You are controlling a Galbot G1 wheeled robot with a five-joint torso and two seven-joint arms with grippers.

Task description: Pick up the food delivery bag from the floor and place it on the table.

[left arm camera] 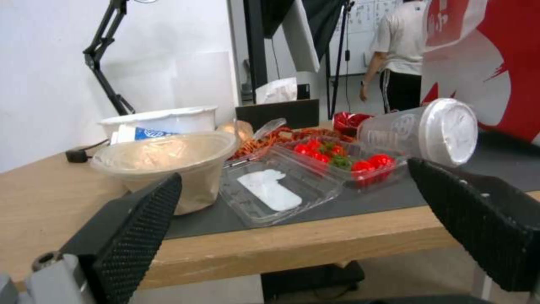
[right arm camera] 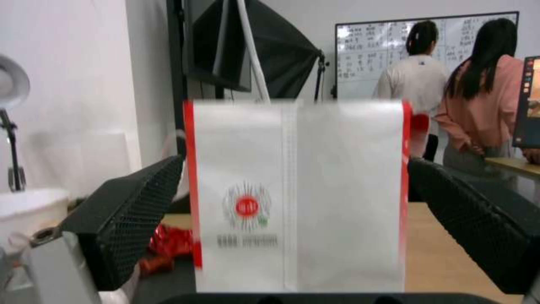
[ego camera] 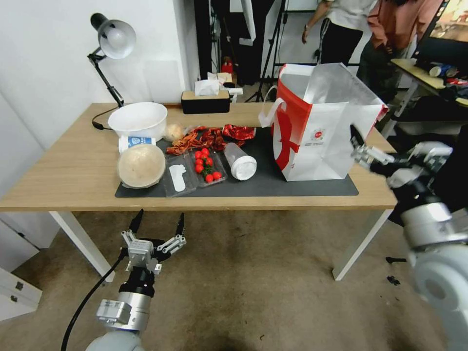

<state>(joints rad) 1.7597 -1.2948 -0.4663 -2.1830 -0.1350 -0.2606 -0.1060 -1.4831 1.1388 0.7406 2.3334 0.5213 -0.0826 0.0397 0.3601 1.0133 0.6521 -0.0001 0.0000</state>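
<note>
The food delivery bag [ego camera: 321, 131] stands upright on the dark grey mat [ego camera: 302, 187] at the right end of the table [ego camera: 73, 180], white with red sides and an open foil-lined top. My right gripper [ego camera: 358, 146] is open just off the bag's right face. The right wrist view has that white face with its red round logo [right arm camera: 247, 207] straight ahead between the spread fingers [right arm camera: 141, 207], apart from them. My left gripper [ego camera: 160, 217] hangs open and empty below the table's front edge, over the bare floor [ego camera: 253, 273]. The left wrist view catches the bag's red side [left arm camera: 495, 63].
On the mat's left half lie a covered bowl [ego camera: 141, 165], a clear tray of cherry tomatoes [ego camera: 207, 168], a tipped plastic cup [ego camera: 240, 162] and a red foil wrapper [ego camera: 239, 131]. A white bowl [ego camera: 138, 119], desk lamp [ego camera: 114, 39] and tissue box [ego camera: 205, 101] stand behind.
</note>
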